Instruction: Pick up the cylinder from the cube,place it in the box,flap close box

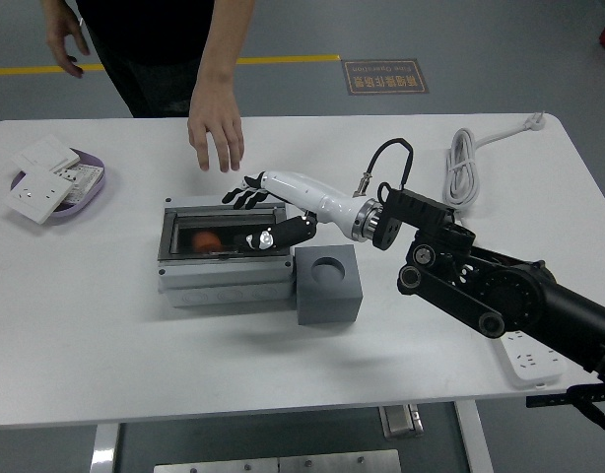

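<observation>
The grey box (224, 278) sits at the table's middle with its clear lid (219, 223) lying flat on it. The orange cylinder (206, 239) shows through the lid, inside the box at the left. My right hand (259, 214) is moving off the lid's right part, fingers spread, holding nothing. The grey cube (328, 286) with an empty round hole stands against the box's right side. A person's hand (216, 132) hovers just beyond the box, off the lid.
A purple tray (90, 181) with white socket plates (36, 188) lies at the far left. A coiled white cable (464, 166) lies at the back right. A white power strip (524, 353) lies at the right edge. The person's other hand (64, 35) is lifted at the top left.
</observation>
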